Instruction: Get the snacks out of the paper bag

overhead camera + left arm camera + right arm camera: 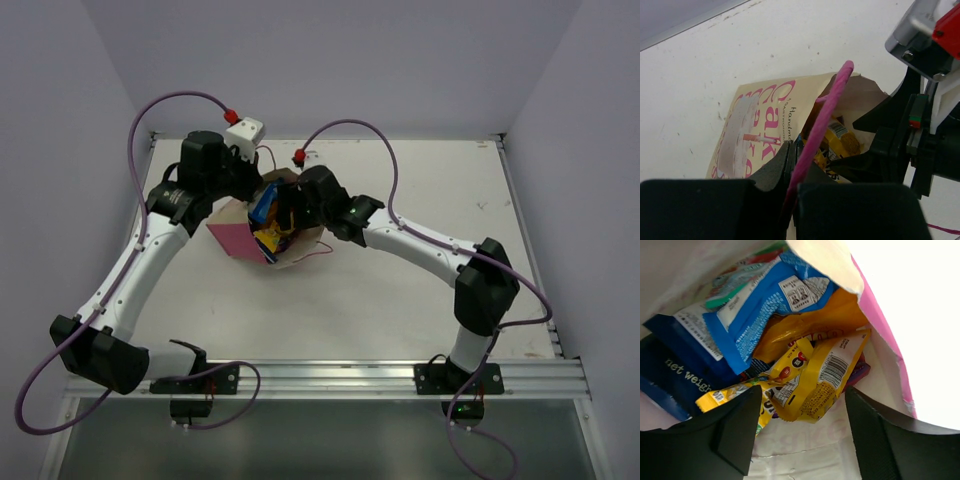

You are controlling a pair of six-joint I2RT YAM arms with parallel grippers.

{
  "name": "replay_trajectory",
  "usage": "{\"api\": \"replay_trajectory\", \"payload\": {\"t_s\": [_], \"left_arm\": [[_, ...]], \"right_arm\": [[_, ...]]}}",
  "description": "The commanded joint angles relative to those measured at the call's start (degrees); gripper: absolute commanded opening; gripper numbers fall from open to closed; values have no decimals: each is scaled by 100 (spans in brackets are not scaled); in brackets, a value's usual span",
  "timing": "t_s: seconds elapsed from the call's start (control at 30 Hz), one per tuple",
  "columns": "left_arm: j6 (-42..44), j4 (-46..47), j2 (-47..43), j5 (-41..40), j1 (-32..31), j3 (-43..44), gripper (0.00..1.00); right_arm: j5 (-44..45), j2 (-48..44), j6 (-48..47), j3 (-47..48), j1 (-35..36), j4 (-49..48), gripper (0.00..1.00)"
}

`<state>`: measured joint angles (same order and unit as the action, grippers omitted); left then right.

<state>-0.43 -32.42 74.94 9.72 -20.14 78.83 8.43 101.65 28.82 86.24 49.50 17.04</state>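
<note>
The paper bag [240,240] sits tilted just above and left of the middle of the overhead view. The left gripper [794,160] is clamped on its pink handle [827,110]; the right gripper [804,407] is inside the mouth, jaws apart either side of a yellow packet [832,370] at the centre of its wrist view; the other snacks [765,305] are heaped toward the upper left. I'd say the first pick is in hand; next it needs to pinch that packet alone and lift it clear without dragging the bag.

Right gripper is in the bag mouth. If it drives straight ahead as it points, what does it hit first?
The right gripper would most likely meet the yellow barcode packet first. It lies between the open jaws inside the paper bag. Depth is unclear.
</note>
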Motion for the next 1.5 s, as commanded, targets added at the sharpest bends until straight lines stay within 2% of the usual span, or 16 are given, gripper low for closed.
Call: {"api": "replay_trajectory", "payload": {"t_s": [0.0,0.2,0.27,0.33,0.4,0.5,0.53,0.6,0.7,0.97,1.07,1.17,1.2,1.3,1.37,1.47], "left_arm": [[-116,333,-234,22,-60,-25,0],[-168,325,-172,4,-51,-16,0],[-203,333,-155,39,-60,-16,0],[-221,333,-137,48,-60,-25,0],[-221,325,-146,39,-60,-25,0],[-221,316,-155,-5,-60,-16,0],[-230,316,-155,-5,-60,-16,0],[-247,316,-155,4,-60,-25,0],[-256,307,-146,4,-60,-60,0],[-274,298,-128,-216,-60,-87,0],[-274,289,-102,-251,-60,-96,0],[-265,263,-102,-242,-60,-87,0],[-265,263,-111,-242,-69,-69,0],[-274,254,-102,-224,-60,-60,0],[-282,254,-85,-207,-60,-52,0],[-291,237,-58,-198,-60,-34,0]], "right_arm": [[81,31,440,174,51,-34,69],[159,4,739,7,104,203,64],[124,57,774,-19,104,204,56],[98,92,792,42,104,247,41],[80,127,844,95,104,361,35],[71,110,853,86,104,371,18],[89,101,854,43,104,353,7],[98,49,827,-1,113,362,0],[80,-118,757,-89,104,292,0],[-218,-1829,11,-98,43,107,0],[-271,-2480,-209,-195,-211,89,0],[-333,-2877,-358,-440,-747,72,0],[-376,-3026,-403,-615,-1131,28,0],[-797,-3046,-377,-888,-2027,-269,0],[-1000,-2888,-587,-1170,-2320,-656,0],[-1263,-2081,-894,-1223,-2646,-1359,0]]}}
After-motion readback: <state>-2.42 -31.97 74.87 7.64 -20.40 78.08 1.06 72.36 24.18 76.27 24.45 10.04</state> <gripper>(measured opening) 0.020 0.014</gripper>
